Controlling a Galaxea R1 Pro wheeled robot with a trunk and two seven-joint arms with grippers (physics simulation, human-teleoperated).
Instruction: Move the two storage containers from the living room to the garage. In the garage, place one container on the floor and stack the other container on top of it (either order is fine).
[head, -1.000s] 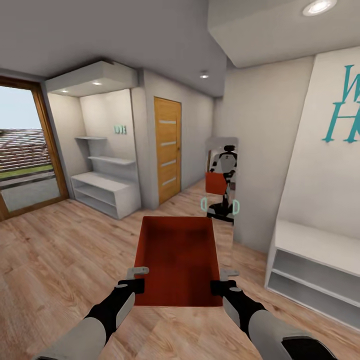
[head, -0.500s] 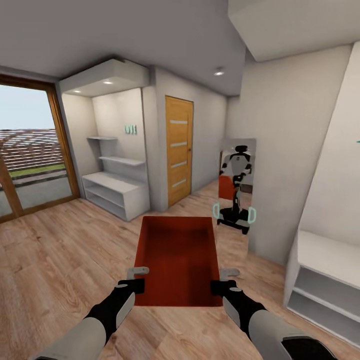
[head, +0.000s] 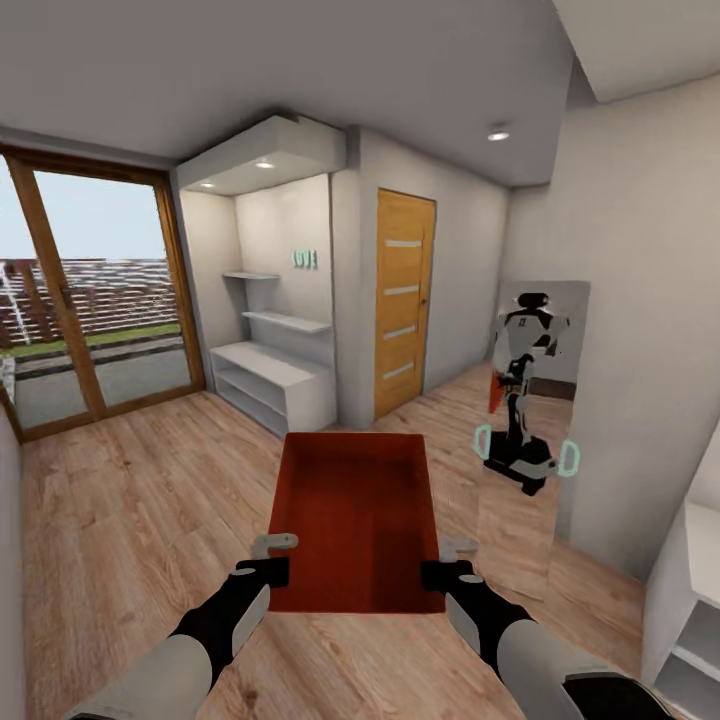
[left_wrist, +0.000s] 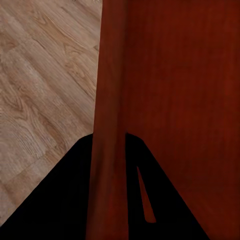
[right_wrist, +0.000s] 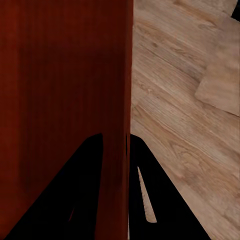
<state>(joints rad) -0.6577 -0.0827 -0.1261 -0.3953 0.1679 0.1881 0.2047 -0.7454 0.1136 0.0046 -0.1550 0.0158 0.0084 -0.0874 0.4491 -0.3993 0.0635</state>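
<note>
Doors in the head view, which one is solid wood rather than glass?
The narrow orange door straight ahead, past the white shelf unit. It has four pale horizontal slots, while the wood-framed doors on the left are glazed and show outdoors.

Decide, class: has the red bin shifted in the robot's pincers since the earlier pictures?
No. The storage container sits at the same spot between the left pincer and right pincer; only the camera turned, sliding the wooden door rightward.

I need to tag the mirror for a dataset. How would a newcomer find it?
Look at the pale grey wall right of the orange wooden door. The tall frameless mirror leans there from the wood-plank floor; it alone reflects the robot.
</note>
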